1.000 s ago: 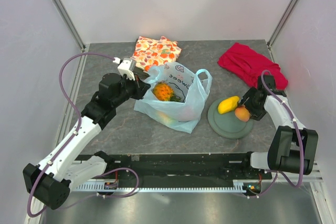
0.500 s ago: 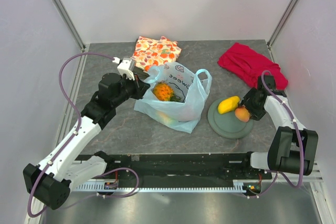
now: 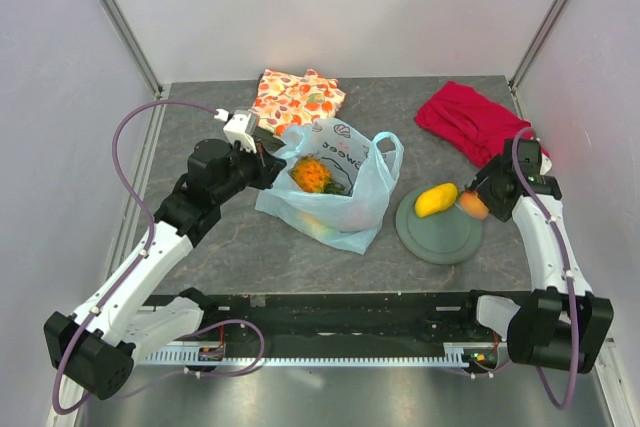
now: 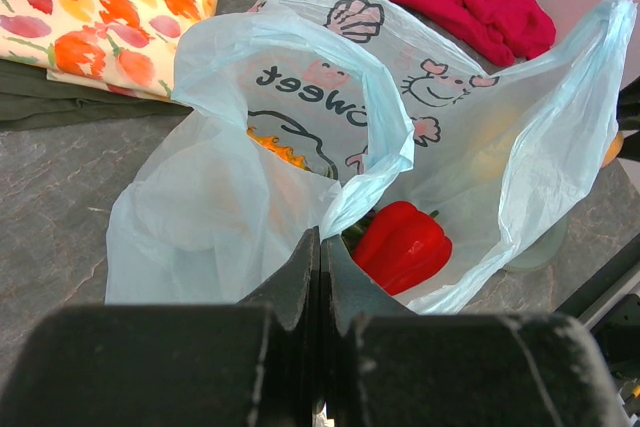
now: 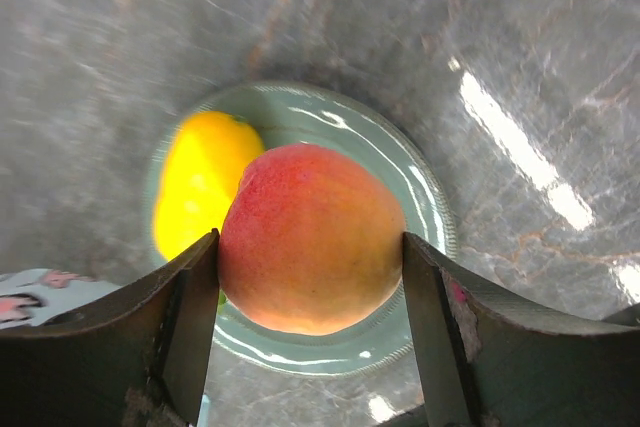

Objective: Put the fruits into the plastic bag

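The light-blue plastic bag (image 3: 340,202) lies mid-table with its mouth held up. My left gripper (image 3: 272,169) is shut on the bag's left rim (image 4: 345,202). Inside the bag are an orange pineapple (image 3: 310,175) and a red pepper-like fruit (image 4: 405,244). My right gripper (image 3: 475,205) is shut on an orange peach (image 5: 310,237), holding it above the grey-green plate (image 5: 425,212). One yellow mango (image 3: 435,199) lies on that plate (image 3: 440,237), left of the peach (image 3: 472,207).
An orange floral cloth (image 3: 297,97) lies behind the bag and a red cloth (image 3: 475,122) at the back right. White walls enclose the dark stone table on three sides.
My right gripper has closed a little on the peach and risen with it, carrying it toward the plate's right edge. The left arm and bag have not moved.
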You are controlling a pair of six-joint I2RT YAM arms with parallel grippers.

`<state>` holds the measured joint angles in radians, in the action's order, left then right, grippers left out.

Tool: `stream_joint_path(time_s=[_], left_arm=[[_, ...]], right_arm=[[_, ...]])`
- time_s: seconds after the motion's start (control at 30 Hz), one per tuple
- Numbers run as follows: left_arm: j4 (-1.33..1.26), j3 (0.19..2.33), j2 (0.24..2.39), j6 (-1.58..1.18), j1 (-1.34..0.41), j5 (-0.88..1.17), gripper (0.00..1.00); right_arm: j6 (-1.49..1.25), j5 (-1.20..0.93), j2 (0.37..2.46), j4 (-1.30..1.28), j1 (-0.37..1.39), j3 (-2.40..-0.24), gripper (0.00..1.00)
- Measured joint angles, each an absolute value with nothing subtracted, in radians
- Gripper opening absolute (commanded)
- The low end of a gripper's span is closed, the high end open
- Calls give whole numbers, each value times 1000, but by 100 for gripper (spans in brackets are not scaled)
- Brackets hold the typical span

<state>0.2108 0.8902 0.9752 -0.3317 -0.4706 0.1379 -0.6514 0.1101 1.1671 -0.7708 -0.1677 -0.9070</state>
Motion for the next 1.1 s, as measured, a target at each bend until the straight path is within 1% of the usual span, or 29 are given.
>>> stream_joint_path(time_s=[0.07, 0.13, 0.23, 0.43, 0.63, 0.87, 1.1], left_arm=[[210, 890, 975, -332, -471, 141, 1], [210, 890, 975, -332, -471, 142, 1], [207, 890, 975, -332, -471, 142, 2], [207, 890, 975, -333, -469, 160, 2], [207, 888, 965, -333, -467, 165, 2], [207, 888, 953, -336, -467, 169, 2], [209, 872, 920, -348, -467, 169, 2]], right_arm=[[-651, 109, 1124, -760, -168, -922, 34], [-651, 109, 1084, -751, -163, -932, 30], [-651, 111, 1033, -738, -146, -966, 27], [-659, 115, 1036, -721, -33, -1074, 28], [-686, 133, 1081, -672, 171, -1273, 28], [-651, 179, 1185, -566, 419, -1531, 29], [-569, 270, 1362, -548, 741, -1626, 31]])
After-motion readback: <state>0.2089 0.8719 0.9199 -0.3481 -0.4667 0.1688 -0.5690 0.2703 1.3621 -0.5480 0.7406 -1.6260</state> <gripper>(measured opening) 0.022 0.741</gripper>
